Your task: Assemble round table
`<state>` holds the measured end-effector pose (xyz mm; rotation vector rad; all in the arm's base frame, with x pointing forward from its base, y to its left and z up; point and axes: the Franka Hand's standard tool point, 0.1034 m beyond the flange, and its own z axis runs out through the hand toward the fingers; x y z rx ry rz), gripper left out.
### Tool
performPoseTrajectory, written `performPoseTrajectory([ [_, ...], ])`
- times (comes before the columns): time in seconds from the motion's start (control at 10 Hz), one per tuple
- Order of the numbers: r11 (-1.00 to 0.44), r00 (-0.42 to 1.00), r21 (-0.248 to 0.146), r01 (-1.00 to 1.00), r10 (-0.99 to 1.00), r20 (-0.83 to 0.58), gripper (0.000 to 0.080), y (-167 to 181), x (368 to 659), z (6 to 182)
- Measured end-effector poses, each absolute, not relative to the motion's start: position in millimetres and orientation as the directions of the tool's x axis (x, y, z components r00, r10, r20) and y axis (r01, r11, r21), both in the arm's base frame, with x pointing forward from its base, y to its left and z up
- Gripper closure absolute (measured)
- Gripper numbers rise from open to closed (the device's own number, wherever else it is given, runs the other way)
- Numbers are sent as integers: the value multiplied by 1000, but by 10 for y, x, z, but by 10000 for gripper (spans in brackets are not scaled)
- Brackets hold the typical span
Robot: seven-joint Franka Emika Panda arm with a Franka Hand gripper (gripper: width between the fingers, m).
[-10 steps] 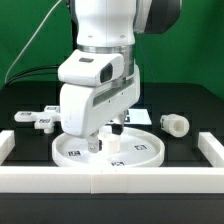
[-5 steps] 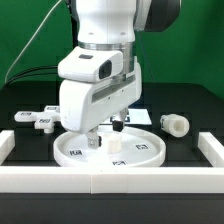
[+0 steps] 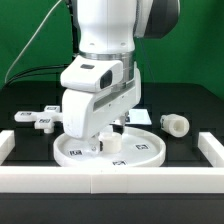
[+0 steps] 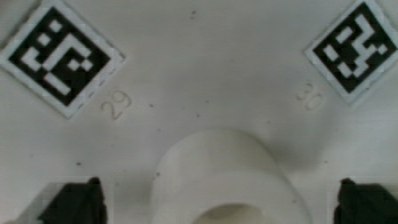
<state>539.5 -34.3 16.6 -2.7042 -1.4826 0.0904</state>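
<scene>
The large round disc (image 3: 145, 152) lies flat on the black table just behind the front wall, tags facing up. My gripper (image 3: 108, 138) hangs low over its middle, jaws open and holding nothing. In the wrist view the disc (image 4: 196, 80) fills the frame with two tags, and its raised central hub (image 4: 222, 175) stands between my dark fingertips (image 4: 71, 202), apart from both. The gripper (image 4: 217, 203) straddles that hub. The short cylindrical leg (image 3: 175, 123) lies on the exterior view's right. The cross-shaped base (image 3: 40, 119) lies on the exterior view's left.
A white border wall (image 3: 110, 179) runs along the front, with side pieces at the exterior view's left (image 3: 5, 142) and right (image 3: 214, 146). The marker board (image 3: 141, 116) lies behind the disc, mostly hidden by the arm.
The gripper has come down slightly toward the disc's middle. The disc, leg and base have not moved.
</scene>
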Motion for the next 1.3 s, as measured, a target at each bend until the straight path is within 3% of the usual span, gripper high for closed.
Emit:
performPoseTrajectory([
  [0.2,-537,537,-81,840,843,-26,150,-349,5384,148],
  [0.3,-536,535,-80,841,844,-24,278,-331,5384,146],
  [0.4,-532,532,-79,843,846,-22,278,-305,5378,140],
  [0.5,-531,531,-78,844,847,-22,392,-299,5382,143],
  [1.1,-525,525,-76,848,851,-21,392,-274,5389,149],
  [1.3,-490,491,-80,868,871,-10,390,6,5403,161],
])
